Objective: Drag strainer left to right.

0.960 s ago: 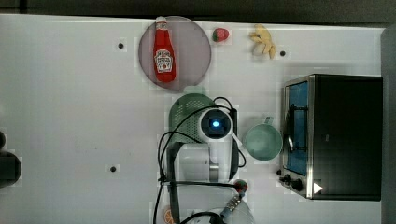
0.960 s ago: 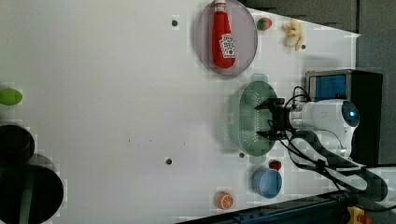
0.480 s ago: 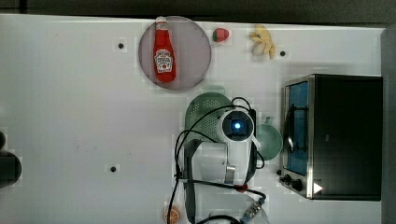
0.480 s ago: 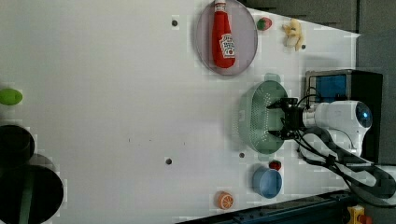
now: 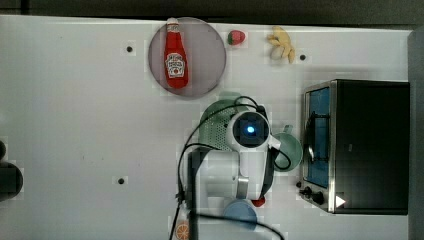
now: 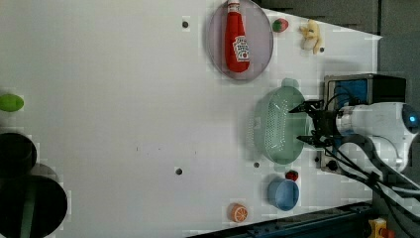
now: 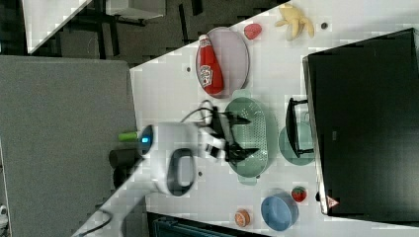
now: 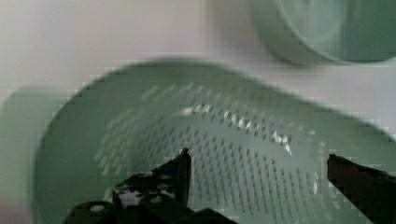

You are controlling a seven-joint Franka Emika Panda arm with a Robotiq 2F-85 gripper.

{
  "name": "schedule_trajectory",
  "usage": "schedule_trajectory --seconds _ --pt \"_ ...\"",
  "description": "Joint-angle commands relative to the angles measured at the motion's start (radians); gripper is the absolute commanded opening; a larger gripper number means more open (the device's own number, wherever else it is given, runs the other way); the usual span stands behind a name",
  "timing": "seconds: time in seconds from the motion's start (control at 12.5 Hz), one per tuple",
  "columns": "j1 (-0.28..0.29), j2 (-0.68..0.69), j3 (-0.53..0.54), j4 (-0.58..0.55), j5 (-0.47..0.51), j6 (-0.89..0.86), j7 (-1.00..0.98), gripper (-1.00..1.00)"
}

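Two black fingers of the gripper (image 6: 303, 124) stand wide apart, holding nothing, over the pale mint-green perforated plastic strainer (image 6: 277, 125), which lies between the red ketchup bottle's grey plate (image 6: 216, 39) and the blue bowl (image 6: 283, 193). Any further rightward push in the top view risks knocking the green cup (image 5: 290, 150) just beside it, near the black toaster oven (image 5: 370, 145).

The arm (image 5: 235, 170) is glossy white, built of rounded segments with dark grey bands at the joints; its last link (image 6: 381, 124) is a smooth white cylinder with a round cap carrying a glowing blue light (image 5: 249, 130); black cables (image 5: 187, 150) loop loosely along the white casing and trail away from it; the end effector (image 6: 306, 122) is black, with a blocky dark body and two slim black fingers (image 8: 180, 170) tapering to pointed tips; small pale screw heads (image 8: 96, 208) show on its housing.
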Motion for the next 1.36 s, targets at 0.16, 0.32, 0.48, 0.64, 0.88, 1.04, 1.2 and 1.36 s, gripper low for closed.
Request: schedule_trajectory --seconds 0.16,0.32,0.48,0.64,0.88,1.04,1.2,1.36 --pt "0.02 -0.245 0.015 0.149 0.012 -0.361 -0.296 1.0" --pt "0.023 -0.332 0.02 0.236 0.053 -0.573 -0.306 1.0" --pt "0.023 -0.399 0.021 0.317 0.104 -0.748 -0.307 1.0" --pt "0.023 -0.446 0.023 0.394 0.097 -0.845 -0.357 1.0" --pt "0.023 -0.476 0.025 0.466 0.092 -0.971 -0.414 1.0" --pt "0.023 -0.476 0.025 0.467 0.092 -0.969 -0.414 1.0" --pt "0.023 -0.468 0.025 0.462 0.092 -0.967 -0.414 1.0" --pt "0.023 -0.458 0.025 0.462 0.092 -0.967 -0.414 1.0"
